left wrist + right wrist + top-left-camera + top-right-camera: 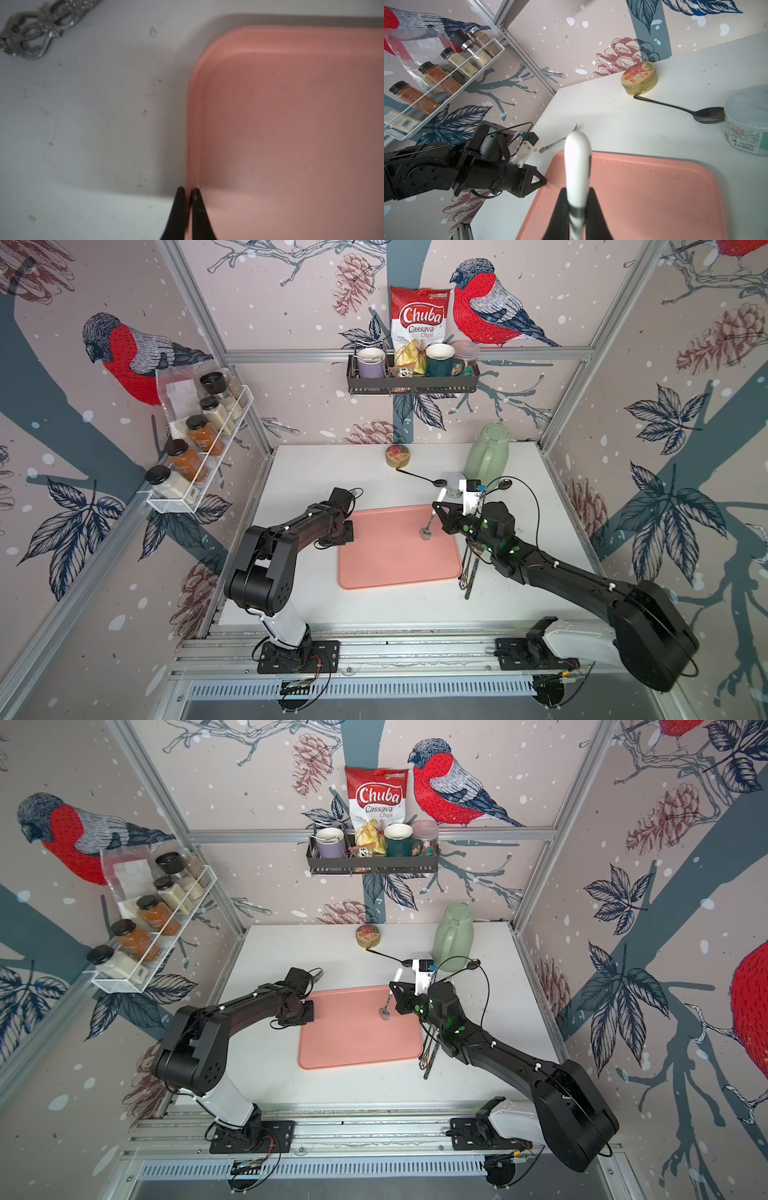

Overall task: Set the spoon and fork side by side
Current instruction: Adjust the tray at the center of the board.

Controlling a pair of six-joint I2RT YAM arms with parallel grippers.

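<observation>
1. The right gripper [577, 190] is clenched on the white-handled metal spoon [577, 162] at the foot of the handle. The spoon stands steeply tilted, handle up. In both top views its bowl is well above the floor of the pink plastic tray [395, 564], towards the far right part.
2. The left gripper [188, 192] has its jaws closed on the tray's left rim, one finger outside and one inside. This is judged to be a grip that shifts the tray while the right gripper holds the spoon still.
3. The ornate silver fork [46, 13] lies flat on the white table [316, 472], off the tray and near its far left corner. It is well apart from the spoon, and neither gripper touches it.
4. Other cutlery lies just beside the tray's right edge, partly under the right arm. A black spoon [708, 114] lies by a gold round tin [639, 78].
5. Judgement: the task is at an early stage. The spoon is still held up and the fork has yet to be brought beside it. The steep hold suggests the bowl goes down first and the handle is then lowered.
</observation>
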